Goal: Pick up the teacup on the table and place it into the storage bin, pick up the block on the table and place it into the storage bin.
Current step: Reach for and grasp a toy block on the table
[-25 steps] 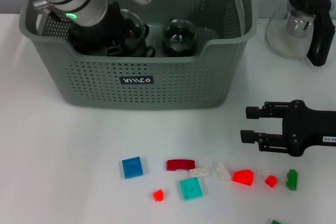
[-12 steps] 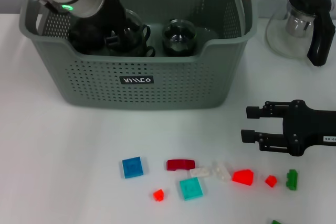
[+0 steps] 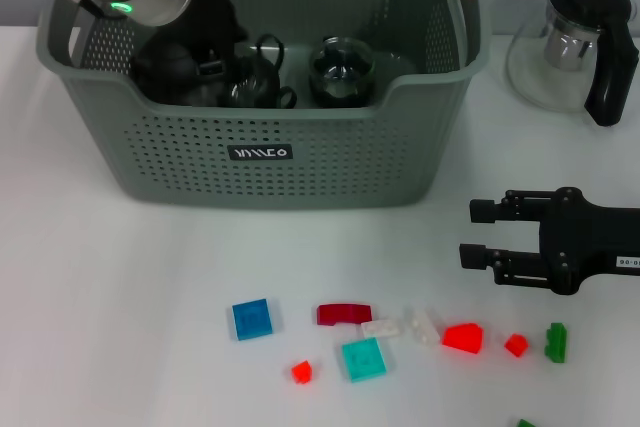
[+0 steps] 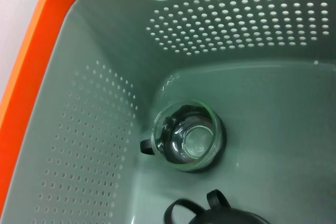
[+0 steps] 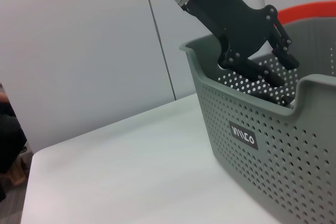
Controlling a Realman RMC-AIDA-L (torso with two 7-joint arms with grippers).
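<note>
The left hand, upper left in the head view, sits spread inside the bin above a cup; lifting carelessly could snag it. The right hand hovers spread above the blocks on the table.

The grey perforated storage bin is showing orange clips, while blue, red, teal, white and green blocks are dotting the white worktop.

Left gripper sits inside the storage bin, crowded by two teacups. You have open table between bin and scattered blocks; glass teapot blocks far right.
</note>
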